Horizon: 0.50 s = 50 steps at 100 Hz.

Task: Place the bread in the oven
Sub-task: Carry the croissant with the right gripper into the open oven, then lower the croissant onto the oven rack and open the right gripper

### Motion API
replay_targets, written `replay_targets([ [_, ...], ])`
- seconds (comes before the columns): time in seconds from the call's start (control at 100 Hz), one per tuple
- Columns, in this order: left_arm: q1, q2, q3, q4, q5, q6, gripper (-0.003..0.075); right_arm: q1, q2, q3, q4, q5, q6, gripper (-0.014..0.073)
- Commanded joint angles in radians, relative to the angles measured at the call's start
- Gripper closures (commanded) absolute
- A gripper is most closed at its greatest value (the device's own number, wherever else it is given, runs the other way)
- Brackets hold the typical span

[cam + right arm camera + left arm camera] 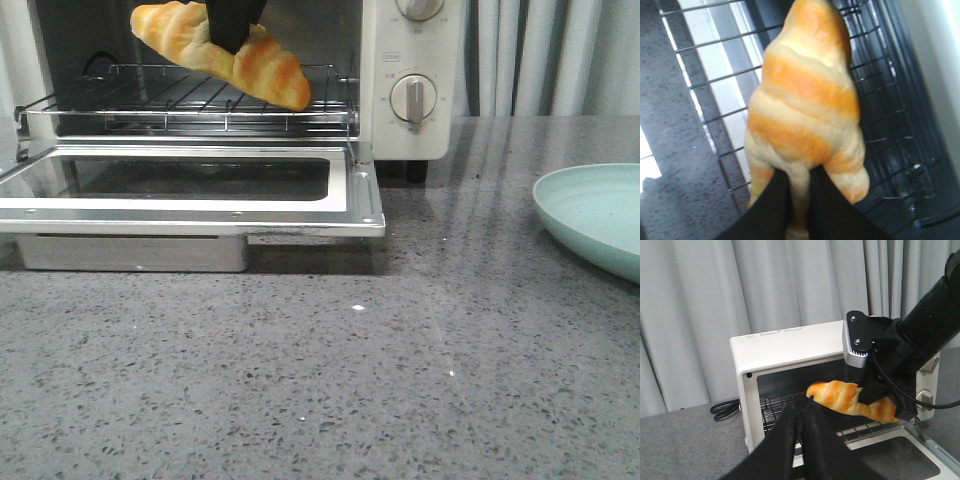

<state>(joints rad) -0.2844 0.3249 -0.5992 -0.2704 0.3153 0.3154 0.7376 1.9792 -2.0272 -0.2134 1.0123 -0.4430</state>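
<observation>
The bread (225, 50), a golden-orange croissant with cream stripes, hangs tilted just above the wire rack (190, 100) at the mouth of the cream-white oven (410, 120). Its door (190, 185) is dropped open. My right gripper (235, 25) comes from above and is shut on the bread's middle; it also shows in the right wrist view (799, 187), pinching the bread (805, 105), and in the left wrist view (875, 390) with the bread (852, 400). My left gripper (800, 407) is shut and empty, held off the oven's left front.
A pale green plate (600, 215) sits on the grey stone counter (400, 360) at the right. Knobs (413, 98) are on the oven's right panel. A black cord (725, 409) lies left of the oven. Grey curtains hang behind.
</observation>
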Motion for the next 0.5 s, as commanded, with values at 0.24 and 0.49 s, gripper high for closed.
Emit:
replay_targets([
  [0.24,0.003,0.008,-0.033,-0.005,-0.082,-0.007,0.0740,-0.004,-0.020,-0.037,-0.090,-0.074,-0.010,0.0659],
  [0.49,0.003,0.008,-0.033,-0.005,-0.082,-0.007,0.0740,-0.004,-0.015,-0.037,-0.090,-0.072,-0.010,0.0483],
])
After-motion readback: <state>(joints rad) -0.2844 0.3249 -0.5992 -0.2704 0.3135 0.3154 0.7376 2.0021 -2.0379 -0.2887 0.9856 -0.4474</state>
